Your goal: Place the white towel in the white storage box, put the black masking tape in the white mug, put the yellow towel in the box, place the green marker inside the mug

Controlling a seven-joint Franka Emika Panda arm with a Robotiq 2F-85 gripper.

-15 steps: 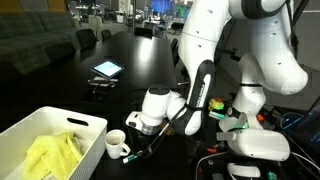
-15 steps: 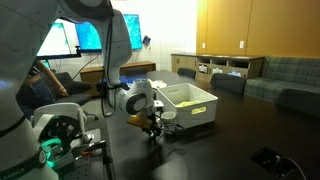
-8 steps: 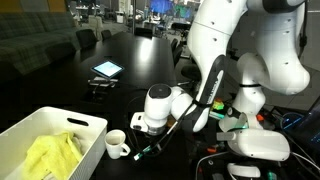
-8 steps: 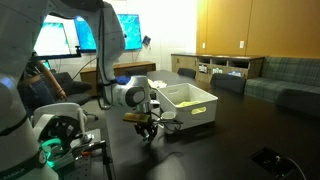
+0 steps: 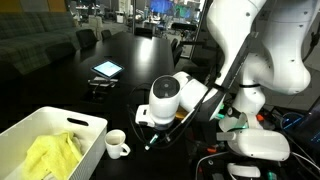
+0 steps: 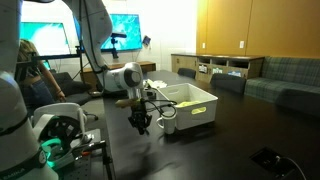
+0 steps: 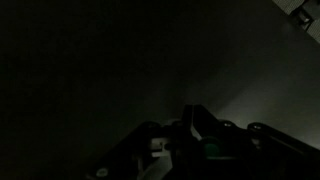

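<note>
My gripper (image 5: 150, 137) hangs a little above the dark table, just right of the white mug (image 5: 117, 145), with its jaws shut on the green marker (image 5: 153, 143). In the dim wrist view the fingers (image 7: 190, 125) stand close together with a teal bit of the marker (image 7: 208, 149) between them. The white storage box (image 5: 62, 118) stands at the lower left with the yellow towel (image 5: 50, 155) inside. In an exterior view the gripper (image 6: 140, 124) is left of the mug (image 6: 168, 114) and the box (image 6: 203, 109). The white towel and the black masking tape are hidden.
A tablet (image 5: 106, 69) lies further back on the table. White robot hardware with green lights (image 5: 250, 140) crowds the right side. Chairs (image 5: 88, 38) stand at the table's far end. A lit screen (image 6: 50, 40) glows behind the arm.
The arm has risen from the tabletop beside the mug. The jaws have drawn closer together around the green marker, which came up with them.
</note>
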